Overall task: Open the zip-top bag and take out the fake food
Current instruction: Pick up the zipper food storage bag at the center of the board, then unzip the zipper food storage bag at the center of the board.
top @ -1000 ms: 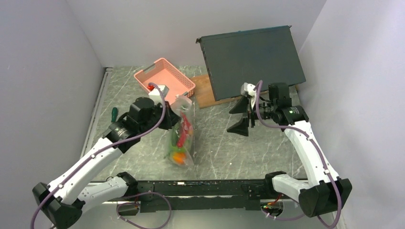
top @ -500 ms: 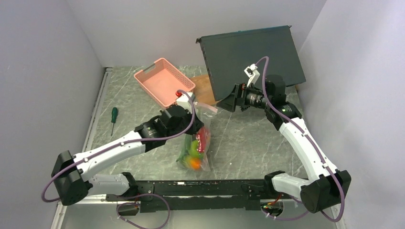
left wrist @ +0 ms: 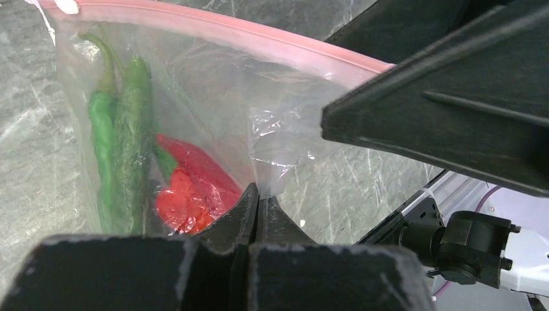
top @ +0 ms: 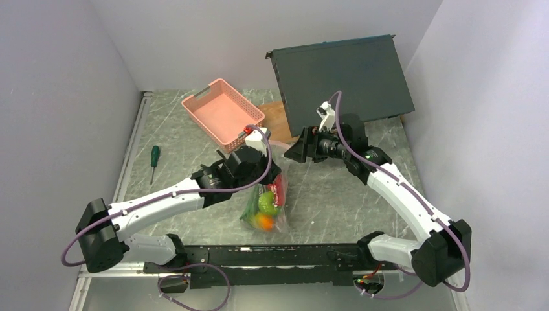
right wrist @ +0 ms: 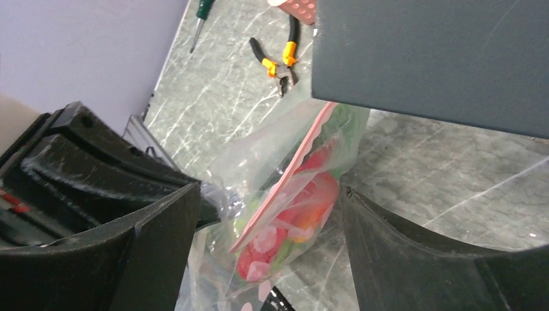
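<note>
**Limp bag hung from the left pinch, right fingers spread at the zip**

The left gripper (left wrist: 257,202) was clenched on a fold of the zip-top bag (top: 267,194), pinching thin plastic a little below the pink-red zip strip (left wrist: 220,31). The bag hung from that pinch over the near middle of the table (top: 336,194), between the two arms. Whether its bottom touched the tabletop could not be told.

It looked light, limp and crinkly, and probably slippery, so a hold on bare film would likely slide or stretch. The stiffer zip strip, or the lip just beside it, seemed the better place to take hold.

The fake food (top: 263,210) had sunk to the low end. The left wrist view showed a long green pepper (left wrist: 102,123), a cucumber (left wrist: 134,136) and a red piece (left wrist: 188,191).

The bag's long axis ran roughly up and down, tilted, with the zip edge uppermost and turned toward the right arm. The right gripper (right wrist: 270,197) stood released, its fingers spread either side of the zip end and not visibly touching it.
</note>
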{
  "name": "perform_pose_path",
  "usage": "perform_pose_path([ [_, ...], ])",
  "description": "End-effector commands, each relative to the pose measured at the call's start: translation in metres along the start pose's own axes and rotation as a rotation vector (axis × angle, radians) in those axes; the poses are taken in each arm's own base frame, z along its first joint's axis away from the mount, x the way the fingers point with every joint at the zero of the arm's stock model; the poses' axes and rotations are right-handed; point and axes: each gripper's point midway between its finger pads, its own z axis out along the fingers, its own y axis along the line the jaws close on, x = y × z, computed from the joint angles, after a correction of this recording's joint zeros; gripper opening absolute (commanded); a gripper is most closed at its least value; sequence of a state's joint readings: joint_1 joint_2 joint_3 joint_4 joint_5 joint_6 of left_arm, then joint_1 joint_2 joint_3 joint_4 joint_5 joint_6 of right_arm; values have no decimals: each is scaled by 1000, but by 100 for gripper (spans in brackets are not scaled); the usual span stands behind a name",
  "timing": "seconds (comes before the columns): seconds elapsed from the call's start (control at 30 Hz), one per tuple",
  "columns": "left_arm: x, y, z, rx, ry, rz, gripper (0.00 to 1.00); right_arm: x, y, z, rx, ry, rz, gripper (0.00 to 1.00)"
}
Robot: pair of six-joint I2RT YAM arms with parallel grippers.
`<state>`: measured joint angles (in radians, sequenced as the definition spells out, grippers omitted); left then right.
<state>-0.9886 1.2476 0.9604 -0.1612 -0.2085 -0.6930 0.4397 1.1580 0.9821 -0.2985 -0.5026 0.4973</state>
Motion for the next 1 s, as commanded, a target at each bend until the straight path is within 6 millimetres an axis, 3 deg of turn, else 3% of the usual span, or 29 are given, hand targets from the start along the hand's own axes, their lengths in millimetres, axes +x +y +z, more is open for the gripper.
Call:
perform_pose_path([
  [0.0, -28, -22, -8, 63, -95, -39, 0, -10, -7, 7, 47, -45, -14, 78],
  [0.13, -24, -27, -9, 68, -80, -27, 0, -14, -7, 8, 46, -67, -25, 59],
  [0.27, -20, -31, -11, 86, -75, -18, 0, -13, -8, 10, 31, -66, -64, 18],
  [0.37, -14, -33, -12, 110, -60, -8, 0, -12, -10, 9, 29, -64, -91, 0],
  [0.43, -10, -34, -14, 131, -48, 6, 1, -12, -11, 6, 24, -67, -115, 0],
  [0.5, -9, -35, -20, 154, -49, 16, 16, -12, -11, 3, 15, -67, -133, 0],
  [0.63, -7, -36, -36, 220, -76, 45, 72, -12, -6, -4, -31, -62, -182, 0],
  [0.7, -6, -35, -47, 251, -88, 65, 90, -14, -4, -8, -43, -67, -204, 0],
  [0.8, -6, -32, -63, 279, -105, 112, 99, -15, -5, -14, -49, -71, -239, 0],
  [0.97, -7, -20, -85, 285, -136, 174, 100, -14, -3, -23, -79, -74, -304, 0],
])
